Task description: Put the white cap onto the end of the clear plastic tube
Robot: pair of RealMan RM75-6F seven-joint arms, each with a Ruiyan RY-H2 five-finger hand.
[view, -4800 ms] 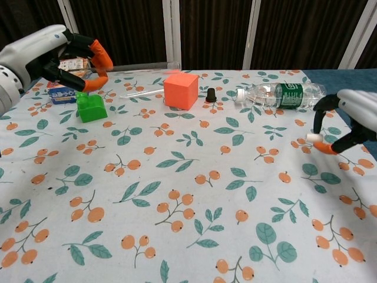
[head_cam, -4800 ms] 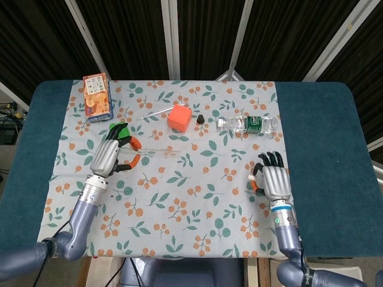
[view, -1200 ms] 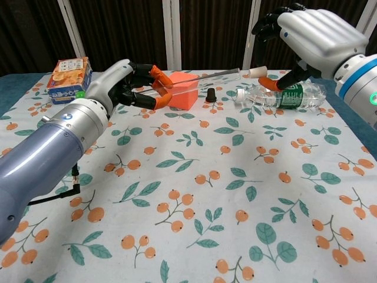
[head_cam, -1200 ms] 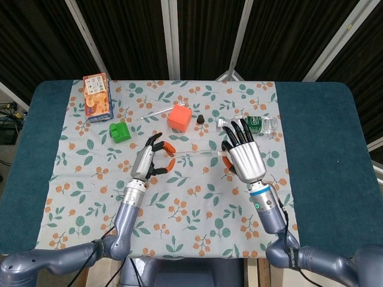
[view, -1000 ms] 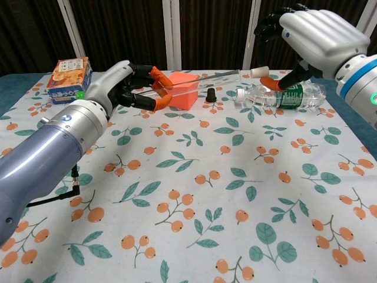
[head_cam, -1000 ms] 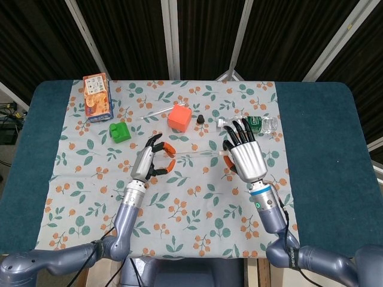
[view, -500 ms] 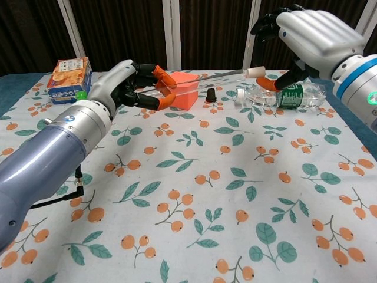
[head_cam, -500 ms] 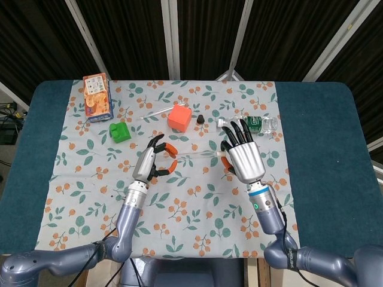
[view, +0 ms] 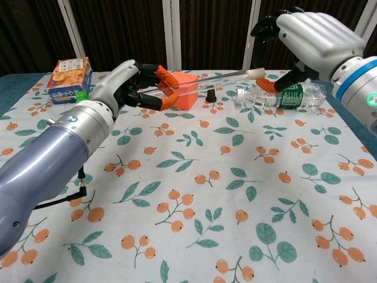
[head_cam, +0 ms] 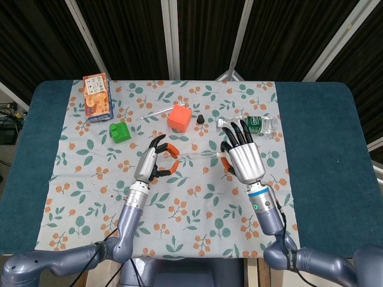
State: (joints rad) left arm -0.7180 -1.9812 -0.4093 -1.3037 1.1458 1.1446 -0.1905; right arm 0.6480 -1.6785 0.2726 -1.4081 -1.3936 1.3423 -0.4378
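The clear plastic tube [view: 206, 78] runs level in the air between my two hands. My left hand [view: 132, 82] pinches its left part with orange-tipped fingers, also seen in the head view as the left hand [head_cam: 151, 162]. My right hand [view: 309, 38] holds the white cap [view: 255, 73] against the tube's right end, between thumb and finger. In the head view the right hand [head_cam: 242, 156] covers most of the cap; the tube [head_cam: 194, 155] shows faintly between the hands.
An orange cube [head_cam: 179, 116], a small black cap [head_cam: 201, 118] and a lying water bottle [head_cam: 251, 124] sit behind the hands. A green block [head_cam: 120, 131] and a snack box [head_cam: 97, 97] lie at the left. A thin clear rod [head_cam: 154, 112] rests near the cube.
Since 4.8 s ago the right hand rose and both hands came together at the middle with tube and cap. In the last second the cap has come to the tube's end; the left hand edged slightly right.
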